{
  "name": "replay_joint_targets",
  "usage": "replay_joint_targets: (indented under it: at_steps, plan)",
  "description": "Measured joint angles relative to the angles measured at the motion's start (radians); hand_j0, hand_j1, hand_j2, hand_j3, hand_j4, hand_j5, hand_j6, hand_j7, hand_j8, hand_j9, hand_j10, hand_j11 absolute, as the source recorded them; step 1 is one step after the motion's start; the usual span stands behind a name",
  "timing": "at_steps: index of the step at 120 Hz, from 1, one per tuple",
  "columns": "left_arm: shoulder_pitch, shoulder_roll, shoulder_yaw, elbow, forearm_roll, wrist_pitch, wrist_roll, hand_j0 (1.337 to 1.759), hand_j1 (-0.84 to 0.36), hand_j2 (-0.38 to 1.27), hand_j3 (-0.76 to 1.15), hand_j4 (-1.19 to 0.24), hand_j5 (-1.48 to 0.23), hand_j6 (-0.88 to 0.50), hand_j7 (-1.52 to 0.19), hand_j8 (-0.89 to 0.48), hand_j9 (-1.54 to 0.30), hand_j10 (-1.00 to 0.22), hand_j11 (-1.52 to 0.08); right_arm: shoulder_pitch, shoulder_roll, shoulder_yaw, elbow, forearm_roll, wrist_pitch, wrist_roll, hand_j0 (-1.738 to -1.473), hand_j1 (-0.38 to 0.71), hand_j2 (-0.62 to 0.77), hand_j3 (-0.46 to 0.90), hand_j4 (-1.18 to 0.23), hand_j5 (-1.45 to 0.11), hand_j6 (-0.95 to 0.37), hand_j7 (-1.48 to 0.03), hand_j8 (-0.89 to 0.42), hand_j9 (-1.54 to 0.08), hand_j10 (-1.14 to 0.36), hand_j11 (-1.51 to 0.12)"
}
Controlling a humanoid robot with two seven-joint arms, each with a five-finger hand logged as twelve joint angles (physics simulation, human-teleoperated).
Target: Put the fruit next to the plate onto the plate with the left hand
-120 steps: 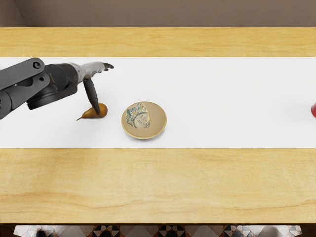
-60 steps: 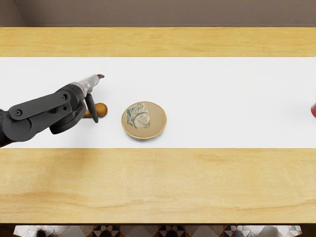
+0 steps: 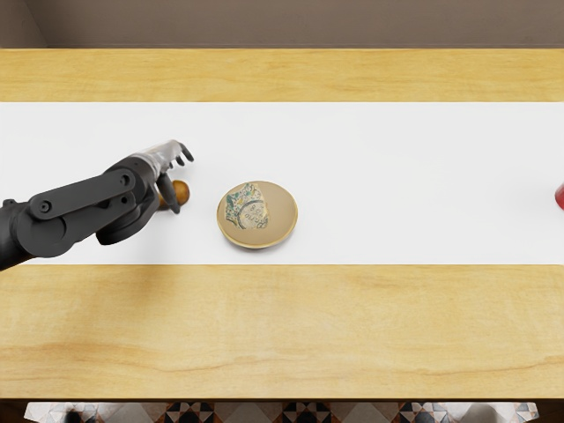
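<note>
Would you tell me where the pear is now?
The pear lies left of the plate in the head view, partly hidden by the left robot hand.

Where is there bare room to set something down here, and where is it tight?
Bare: the runner between the plate and the red object at the right edge, and both wood strips. Tight: left of the plate, where the left hand is at the pear.

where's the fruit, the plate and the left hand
fruit (image 3: 181,190): head view, on its rounded brown end beside the hand
plate (image 3: 284,211): head view, on the bare tan part by its right rim
left hand (image 3: 157,167): head view, on the hand's back
</note>
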Motion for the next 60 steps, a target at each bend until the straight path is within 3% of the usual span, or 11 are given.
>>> replay_joint_targets:
  at_steps: [60]
  plan:
    - [-0.008,0.006,0.002,0.025,-0.015,-0.007,0.0,1.657,-0.27,0.11,0.0,-0.53,-0.69,-0.53,-0.69,-0.53,-0.69,-0.53,-0.69,0.0,0.0,0.0,0.0,0.0,0.0,0.0,-1.658,-0.35,0.0,0.0,0.0,0.0,0.0,0.0,0.0,0.0,0.0,0.0]
